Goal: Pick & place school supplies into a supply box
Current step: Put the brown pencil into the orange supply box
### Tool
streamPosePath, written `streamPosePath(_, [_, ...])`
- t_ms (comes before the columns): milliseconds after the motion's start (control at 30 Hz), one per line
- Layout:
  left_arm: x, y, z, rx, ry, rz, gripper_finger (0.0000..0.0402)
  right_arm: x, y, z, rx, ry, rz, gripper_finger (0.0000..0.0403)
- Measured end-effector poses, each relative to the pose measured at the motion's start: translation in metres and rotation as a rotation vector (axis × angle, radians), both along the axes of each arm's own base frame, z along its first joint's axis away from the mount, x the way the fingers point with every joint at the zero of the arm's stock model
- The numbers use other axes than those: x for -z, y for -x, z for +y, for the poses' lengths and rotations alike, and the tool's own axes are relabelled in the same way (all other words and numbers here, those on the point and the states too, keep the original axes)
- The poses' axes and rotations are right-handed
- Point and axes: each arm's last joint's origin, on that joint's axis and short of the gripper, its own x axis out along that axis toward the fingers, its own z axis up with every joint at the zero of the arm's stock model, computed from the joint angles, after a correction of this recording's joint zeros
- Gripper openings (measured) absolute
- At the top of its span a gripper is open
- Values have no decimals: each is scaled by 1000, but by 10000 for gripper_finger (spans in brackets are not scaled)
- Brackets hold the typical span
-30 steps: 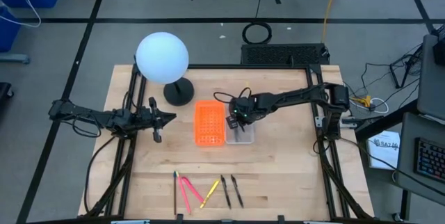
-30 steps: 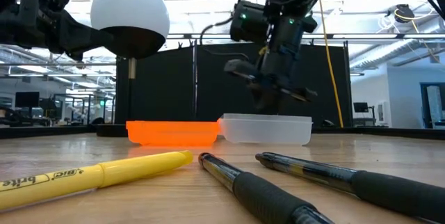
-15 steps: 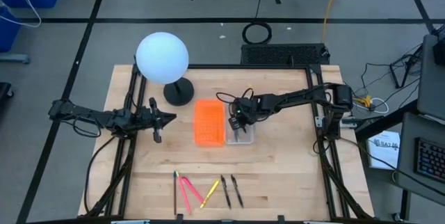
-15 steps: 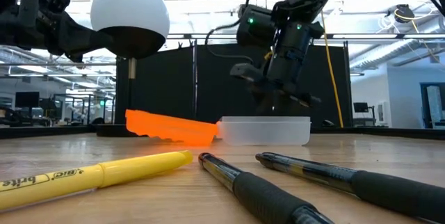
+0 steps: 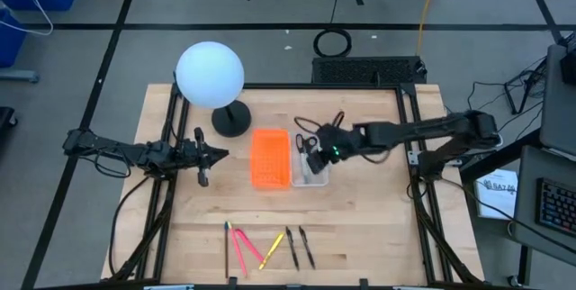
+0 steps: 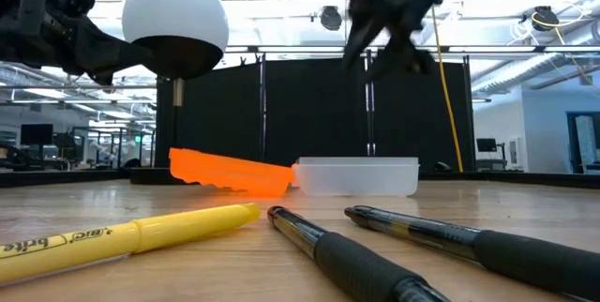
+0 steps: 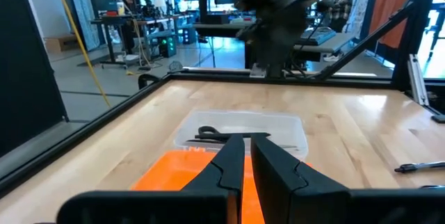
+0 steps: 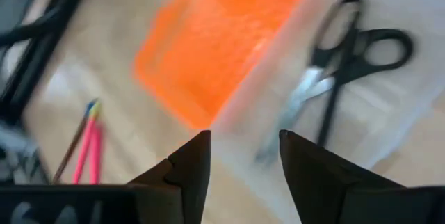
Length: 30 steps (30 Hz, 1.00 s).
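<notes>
The wooden table [image 5: 360, 218] carries a white globe lamp [image 5: 210, 74] on a black round base near its far left corner, with the orange perforated tray [image 5: 270, 158] and the clear supply box [image 5: 311, 175] side by side at the middle, touching. In the low view the orange tray sits tilted, its lamp-side end raised. Along the near edge lie the pens: a dark one [image 5: 227, 250], two pink ones [image 5: 240, 247], a yellow one [image 5: 272, 249] and two more dark ones [image 5: 300, 247].
</notes>
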Motion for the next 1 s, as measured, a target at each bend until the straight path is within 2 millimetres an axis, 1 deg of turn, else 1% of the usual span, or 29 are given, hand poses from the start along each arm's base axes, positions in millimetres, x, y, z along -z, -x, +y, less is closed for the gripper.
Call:
streamPosePath(133, [0, 0, 0, 7, 1, 0, 37, -8, 6, 37, -139, 38, -40, 156])
streamPosePath(233, [0, 0, 0, 7, 2, -2, 37, -8, 10, 66, -215, 144, -60, 149])
streamPosePath(300, [0, 0, 0, 7, 3, -2, 37, -7, 10, 83, -256, 254, -114, 142])
streamPosePath(400, [0, 0, 0, 9, 13, -4, 37, 5, 15, 103, -347, 406, -213, 125])
streamPosePath(467, [0, 0, 0, 9, 60, -12, 37, 18, 18, 111, -395, 436, -302, 106])
streamPosePath(567, [0, 0, 0, 8, 133, -25, 37, 39, 25, 114, -447, 441, -436, 63])
streamPosePath(667, [0, 0, 0, 8, 127, -24, 37, 64, 38, 109, -476, 446, -497, 15])
streamPosePath(700, [0, 0, 0, 8, 114, -22, 37, 72, 42, 105, -476, 456, -503, 8])
streamPosePath(767, [-1, 0, 0, 8, 98, -21, 37, 82, 51, 96, -449, 475, -501, 8])
streamPosePath(867, [-2, 0, 0, 7, 86, -30, 37, 92, 61, 80, -392, 526, -476, 6])
streamPosePath(933, [-2, 0, 0, 6, 87, -30, 37, 101, 68, 71, -411, 570, -449, 2])
streamPosePath(1000, [-1, 0, 0, 7, 85, -26, 37, 104, 71, 67, -446, 599, -469, 2])
